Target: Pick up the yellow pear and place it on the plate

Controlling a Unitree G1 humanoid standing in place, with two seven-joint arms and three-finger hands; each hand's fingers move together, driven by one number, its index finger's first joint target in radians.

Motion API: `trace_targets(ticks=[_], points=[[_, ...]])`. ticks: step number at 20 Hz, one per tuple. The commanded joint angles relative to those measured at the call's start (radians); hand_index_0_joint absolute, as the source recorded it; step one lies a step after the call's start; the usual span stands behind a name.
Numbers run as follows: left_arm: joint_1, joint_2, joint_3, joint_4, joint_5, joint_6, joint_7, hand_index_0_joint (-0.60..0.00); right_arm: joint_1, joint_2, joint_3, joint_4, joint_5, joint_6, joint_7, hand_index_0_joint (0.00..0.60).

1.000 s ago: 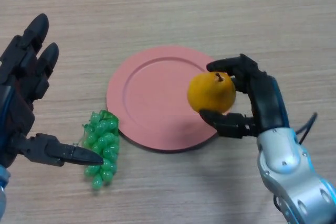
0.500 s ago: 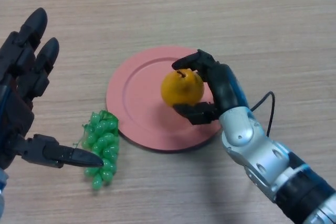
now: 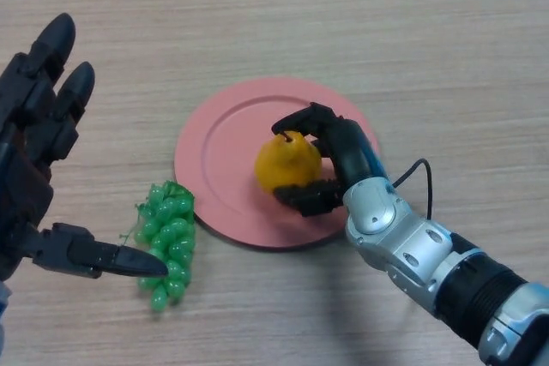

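Light wood-grain table (image 3: pixel 412 32) fills whole view; soft even light, probably overhead; no walls visible

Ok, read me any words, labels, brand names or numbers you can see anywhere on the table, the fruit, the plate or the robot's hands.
None: no readable text shows in the head view.
The round pink plate, the yellow pear gripped by the black right hand, the bunch of green plastic grapes, the open black left hand and the light wooden table all carry no writing, label or number.
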Motion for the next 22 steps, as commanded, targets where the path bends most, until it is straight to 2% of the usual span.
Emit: trace_targets(ticks=[1,2,4,5,6,9,13,16,19,22], points=[[-0.018,0.021,0.078,-0.063,-0.043,-0.081,0.004,0.0,-0.067,-0.003,-0.127,-0.113,-0.076,-0.08,0.026,0.0],[-0.016,0.019,0.079,-0.064,-0.043,-0.084,0.004,0.0,-0.062,-0.003,-0.15,-0.132,-0.079,-0.094,0.033,0.0],[-0.016,0.014,0.082,-0.059,-0.045,-0.101,0.004,0.0,-0.029,-0.003,-0.253,-0.205,-0.164,-0.114,0.056,0.0],[-0.016,0.015,0.08,-0.06,-0.035,-0.112,0.005,0.0,0.021,-0.003,-0.349,-0.302,-0.238,-0.1,0.076,0.0],[-0.016,0.016,0.08,-0.061,-0.037,-0.11,0.004,0.0,0.059,-0.003,-0.407,-0.383,-0.288,-0.076,0.103,0.0],[-0.018,0.015,0.066,-0.059,-0.032,-0.108,0.005,0.0,0.216,-0.003,-0.604,-0.729,-0.391,0.051,0.237,0.0],[-0.024,0.015,0.045,-0.057,-0.016,-0.092,0.01,0.0,0.417,-0.005,-0.782,-1.096,-0.433,0.184,0.413,0.0],[-0.034,0.019,0.039,-0.048,-0.015,-0.074,0.012,0.0,0.562,-0.033,-0.817,-1.268,-0.425,0.178,0.463,0.0],[-0.044,0.021,0.035,-0.03,-0.02,-0.082,0.016,0.0,0.682,-0.038,-0.84,-1.38,-0.401,0.132,0.503,0.0],[-0.054,0.03,0.03,-0.016,0.009,-0.094,0.018,0.0,0.748,-0.031,-0.828,-1.442,-0.379,0.119,0.52,0.0]])
